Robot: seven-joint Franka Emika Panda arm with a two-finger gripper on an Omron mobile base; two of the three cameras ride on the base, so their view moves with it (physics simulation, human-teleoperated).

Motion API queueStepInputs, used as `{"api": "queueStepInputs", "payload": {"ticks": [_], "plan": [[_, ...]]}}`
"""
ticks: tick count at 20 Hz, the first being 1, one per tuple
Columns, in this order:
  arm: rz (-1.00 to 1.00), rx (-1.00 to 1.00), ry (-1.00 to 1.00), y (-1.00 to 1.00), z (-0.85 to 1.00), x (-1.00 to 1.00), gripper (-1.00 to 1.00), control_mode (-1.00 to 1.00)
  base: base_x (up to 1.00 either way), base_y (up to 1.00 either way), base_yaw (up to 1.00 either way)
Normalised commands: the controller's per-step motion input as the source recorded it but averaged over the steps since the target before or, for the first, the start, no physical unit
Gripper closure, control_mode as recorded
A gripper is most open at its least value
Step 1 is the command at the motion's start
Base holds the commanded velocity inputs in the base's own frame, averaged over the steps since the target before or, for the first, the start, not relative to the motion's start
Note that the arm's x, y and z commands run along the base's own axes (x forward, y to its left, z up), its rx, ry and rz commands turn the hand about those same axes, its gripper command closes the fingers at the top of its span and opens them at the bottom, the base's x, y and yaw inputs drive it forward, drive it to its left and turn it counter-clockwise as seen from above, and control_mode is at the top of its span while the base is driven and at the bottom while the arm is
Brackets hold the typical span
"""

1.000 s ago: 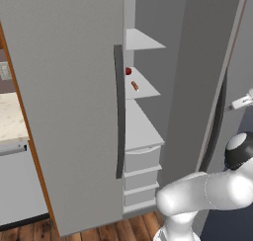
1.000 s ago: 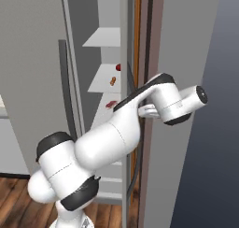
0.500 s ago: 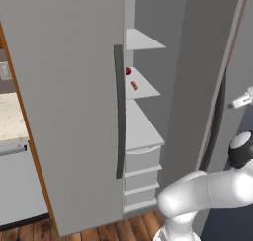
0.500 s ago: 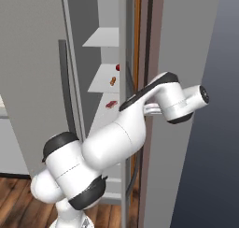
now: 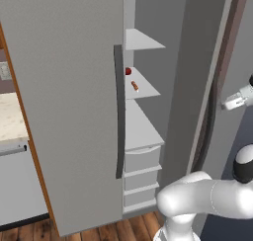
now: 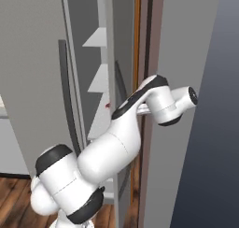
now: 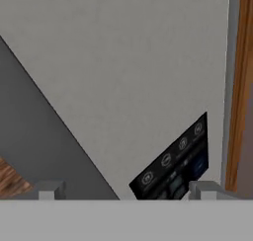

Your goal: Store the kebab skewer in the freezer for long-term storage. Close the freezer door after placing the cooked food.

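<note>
**Skewer on the shelf, door standing open**

We see the kebab skewer (image 5: 134,86) lying on a white middle shelf (image 5: 146,88) inside the freezer (image 5: 148,52), with a small red round item (image 5: 128,71) just behind it on the same shelf. Below the shelves sit white drawers (image 5: 141,173). The other door (image 5: 64,101) with its long dark handle (image 5: 118,111) stands in front of the left half of the unit, and a pale worktop (image 5: 10,119) lies beyond it at the left edge.

The freezer door (image 7: 123,82) stands swung open on the right. In the hand view our claw (image 7: 126,189) faces that door's grey front, close to the black buttoned panel (image 7: 175,163). Its two tips stand wide apart with nothing between them. A wooden strip (image 7: 241,87) runs along the door's edge. The white arm (image 6: 121,138) reaches up beside the door.
</note>
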Motion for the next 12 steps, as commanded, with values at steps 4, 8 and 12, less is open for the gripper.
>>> {"api": "queueStepInputs", "payload": {"ticks": [4,8,12], "plan": [[-0.01,0.00,-0.01,0.58,0.00,0.00,-1.00,-1.00,0.00,0.00,0.00],[-0.05,-0.05,0.00,0.62,0.00,0.00,-1.00,-1.00,0.00,0.00,0.00],[-0.07,-0.06,0.00,0.70,0.00,0.00,-1.00,-1.00,0.00,0.00,0.00]]}}
